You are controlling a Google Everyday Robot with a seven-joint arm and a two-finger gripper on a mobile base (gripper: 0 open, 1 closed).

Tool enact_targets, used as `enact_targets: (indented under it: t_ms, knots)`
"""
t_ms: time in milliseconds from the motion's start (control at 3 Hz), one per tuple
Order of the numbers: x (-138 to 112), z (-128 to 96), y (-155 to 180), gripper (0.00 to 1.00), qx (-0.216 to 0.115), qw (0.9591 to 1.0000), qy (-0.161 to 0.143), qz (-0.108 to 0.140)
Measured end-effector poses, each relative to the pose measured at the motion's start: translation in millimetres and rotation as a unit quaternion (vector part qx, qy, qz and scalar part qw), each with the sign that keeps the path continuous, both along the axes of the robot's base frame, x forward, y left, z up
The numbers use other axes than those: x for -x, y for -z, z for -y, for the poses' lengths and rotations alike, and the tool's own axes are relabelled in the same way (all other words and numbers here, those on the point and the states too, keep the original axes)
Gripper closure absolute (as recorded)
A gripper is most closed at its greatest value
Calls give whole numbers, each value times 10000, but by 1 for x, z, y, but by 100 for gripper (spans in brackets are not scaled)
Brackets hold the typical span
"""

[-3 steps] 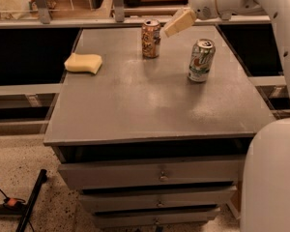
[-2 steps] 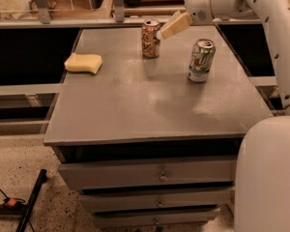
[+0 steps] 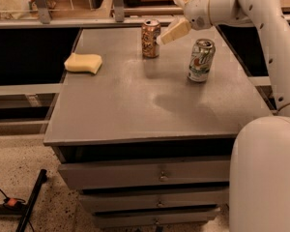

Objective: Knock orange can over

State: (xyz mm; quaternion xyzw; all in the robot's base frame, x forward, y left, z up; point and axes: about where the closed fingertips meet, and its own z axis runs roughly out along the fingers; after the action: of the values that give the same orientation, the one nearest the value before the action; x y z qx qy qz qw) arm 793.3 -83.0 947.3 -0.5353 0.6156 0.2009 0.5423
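The orange can point(image 3: 150, 38), with a mottled orange-brown label and silver rim, stands upright at the back middle of the grey table point(image 3: 135, 105). My gripper point(image 3: 163, 38) reaches in from the right, its tan fingertip right at the can's right side, about halfway up. A green-and-white can with a red mark point(image 3: 201, 60) stands upright to the right, nearer the front, below my arm.
A yellow sponge point(image 3: 83, 63) lies at the table's left side. The white arm point(image 3: 261, 28) arches over the table's right edge and the robot body point(image 3: 266, 178) fills the lower right. Drawers sit below the tabletop. A black rod lies on the floor at left.
My gripper has moved left and a little down, from beside the orange can's top toward its right side. Both cans remain upright.
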Motion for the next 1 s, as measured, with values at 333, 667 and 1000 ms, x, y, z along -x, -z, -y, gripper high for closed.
enact_targets:
  t_ms: [333,667,1000]
  knots:
    - [-3,0,9,0,-122,9998,19,-169]
    - [-8,-3,12,0,-193,9996,43,-207]
    - [-11,-5,14,0,-221,9995,67,-231]
